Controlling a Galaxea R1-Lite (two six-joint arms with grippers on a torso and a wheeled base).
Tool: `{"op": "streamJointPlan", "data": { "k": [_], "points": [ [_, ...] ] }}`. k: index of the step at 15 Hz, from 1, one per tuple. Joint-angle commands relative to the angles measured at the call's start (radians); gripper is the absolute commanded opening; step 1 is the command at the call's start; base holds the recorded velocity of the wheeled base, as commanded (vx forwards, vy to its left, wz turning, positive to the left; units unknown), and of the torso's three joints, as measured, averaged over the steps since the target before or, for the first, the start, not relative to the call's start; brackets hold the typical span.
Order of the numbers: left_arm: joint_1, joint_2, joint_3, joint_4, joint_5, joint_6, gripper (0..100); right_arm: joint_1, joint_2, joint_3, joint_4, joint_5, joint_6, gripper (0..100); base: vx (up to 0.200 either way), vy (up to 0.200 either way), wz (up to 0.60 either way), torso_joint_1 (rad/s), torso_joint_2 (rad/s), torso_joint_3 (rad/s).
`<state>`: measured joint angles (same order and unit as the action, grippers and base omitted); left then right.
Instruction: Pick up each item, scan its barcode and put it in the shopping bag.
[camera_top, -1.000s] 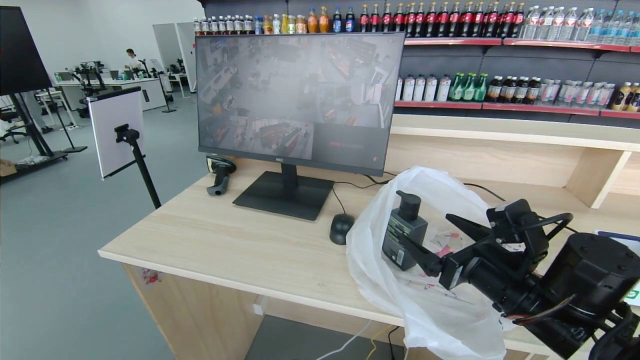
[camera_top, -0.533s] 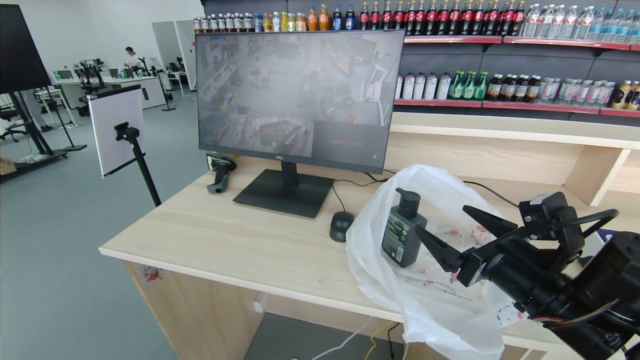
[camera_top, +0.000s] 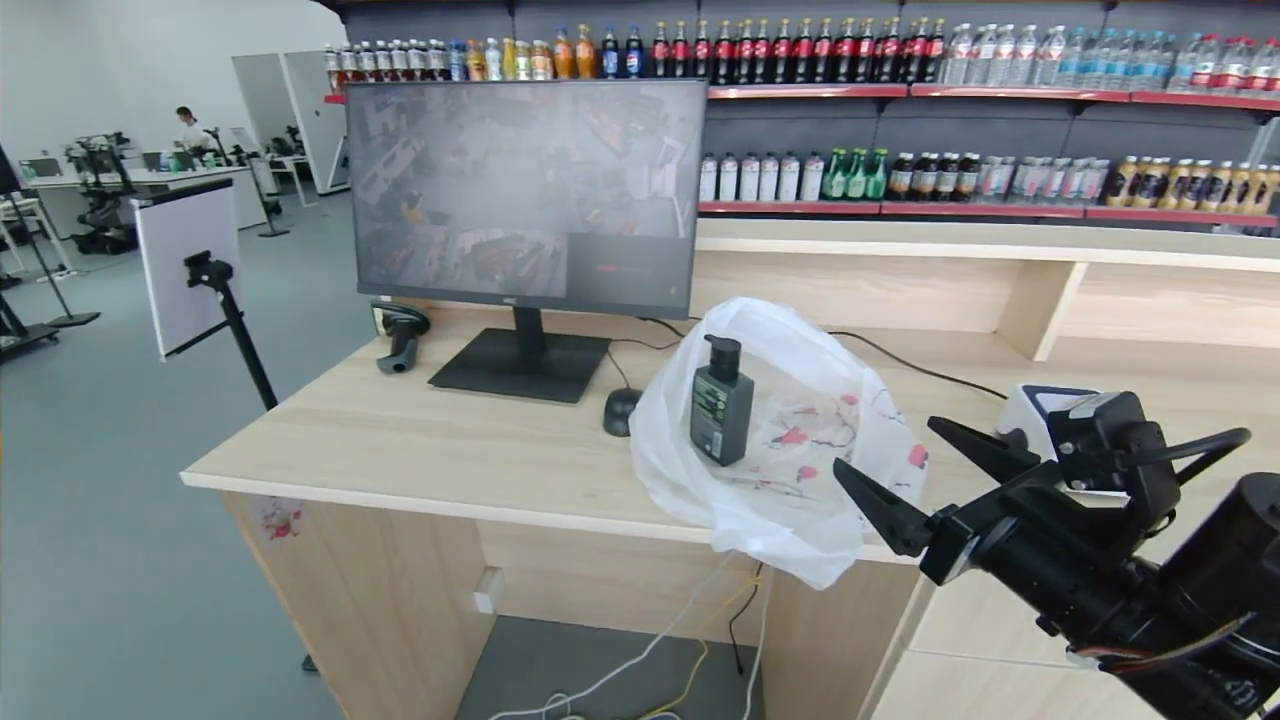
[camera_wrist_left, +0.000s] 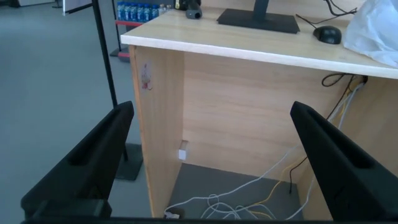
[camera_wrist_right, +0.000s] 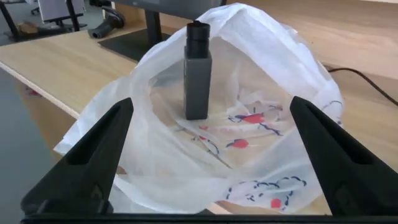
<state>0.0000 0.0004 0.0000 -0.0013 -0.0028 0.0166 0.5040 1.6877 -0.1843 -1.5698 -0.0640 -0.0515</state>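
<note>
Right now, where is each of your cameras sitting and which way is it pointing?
Head view: on the head, looking forward and down at the counter, monitor and bottle standing in the shopping bag; open right claw shows.
Left wrist view: low, facing the counter's front and cables; open left claw frames it.
Right wrist view: facing the bag and bottle, framed by its own claw.
Shared: all three show the bag.

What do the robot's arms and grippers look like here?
Both are matte black. The right gripper has two long wedge-shaped fingers tapering to points, a dark camera block and a black cable loop on a cylindrical arm. The left gripper has matching fingers.
</note>
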Motion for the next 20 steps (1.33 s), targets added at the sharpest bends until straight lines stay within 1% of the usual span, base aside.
{"op": "streamJointPlan", "data": {
  "k": [1,3,5,6,10,13,16,19,20],
  "points": [
    [0.0,0.0,0.0,0.0,0.0,0.0,100,-0.001,0.006,-0.001,-0.001,0.0,0.001,100,0.0,0.0,-0.6,0.012,0.01,-0.002],
    [0.0,0.0,0.0,0.0,0.0,0.0,100,-0.013,0.006,-0.004,-0.001,0.0,0.002,100,0.0,0.0,-0.6,0.019,-0.01,0.0],
    [0.0,0.0,0.0,0.0,0.0,-0.001,100,-0.013,0.001,-0.011,-0.001,0.0,0.036,100,0.0,0.0,-0.6,-0.002,0.0,0.007],
    [0.0,0.0,0.0,0.0,0.0,-0.003,100,-0.012,-0.002,-0.009,-0.001,0.0,0.038,100,0.0,0.0,0.0,0.0,0.0,0.0],
    [0.0,0.0,0.0,0.0,0.0,-0.004,100,-0.007,-0.039,0.003,-0.001,0.015,0.015,100,0.0,-0.2,0.0,0.005,0.0,0.0],
    [0.0,0.0,0.0,0.0,0.001,-0.014,100,-0.009,-0.042,0.002,-0.001,0.013,0.013,100,0.0,-0.2,0.0,-0.001,0.0,0.002],
    [0.0,0.0,0.0,-0.002,0.003,-0.02,100,-0.03,-0.025,-0.003,-0.001,0.013,0.022,100,0.0,-0.2,0.0,0.002,0.0,0.004],
    [0.0,0.0,0.0,-0.003,0.003,-0.02,100,-0.029,-0.003,-0.006,-0.001,0.013,0.047,100,0.0,-0.2,0.0,-0.001,0.0,0.001],
    [0.0,0.0,0.0,-0.003,0.003,-0.02,100,-0.029,-0.003,0.005,-0.001,0.013,0.045,100,0.0,-0.2,0.6,0.002,0.0,0.007]
  ]
}}
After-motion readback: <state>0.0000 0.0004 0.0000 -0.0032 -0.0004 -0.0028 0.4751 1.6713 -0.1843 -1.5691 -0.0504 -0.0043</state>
